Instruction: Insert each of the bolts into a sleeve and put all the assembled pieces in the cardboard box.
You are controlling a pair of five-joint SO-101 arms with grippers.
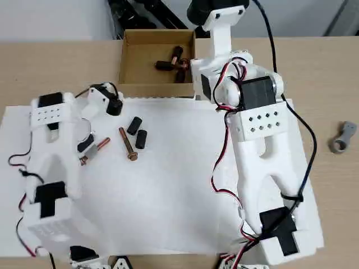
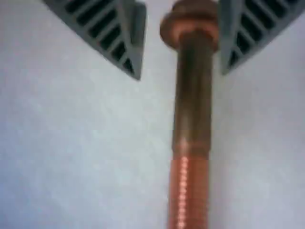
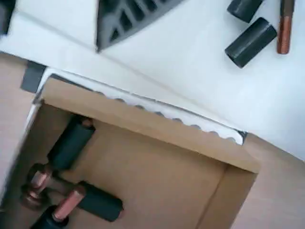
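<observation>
Left pincer (image 2: 181, 74) astride a bolt (image 2: 190, 124) on the white mat (image 1: 174, 190).
It stood spread around the bolt. A second bolt (image 1: 127, 143) and two sleeves (image 1: 138, 132) lay nearby. Assembled pieces (image 3: 71, 191) sat in the cardboard box (image 1: 130, 70). I could not tell the right pincer's (image 3: 119, 24) state.

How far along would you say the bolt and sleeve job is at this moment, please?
Done: about three assembled pieces lie in the cardboard box. In hand: the left gripper sits open around the head of a bolt lying on the white mat. Left: that bolt and a second bolt each need one of the two loose sleeves, then both go in the box.
</observation>
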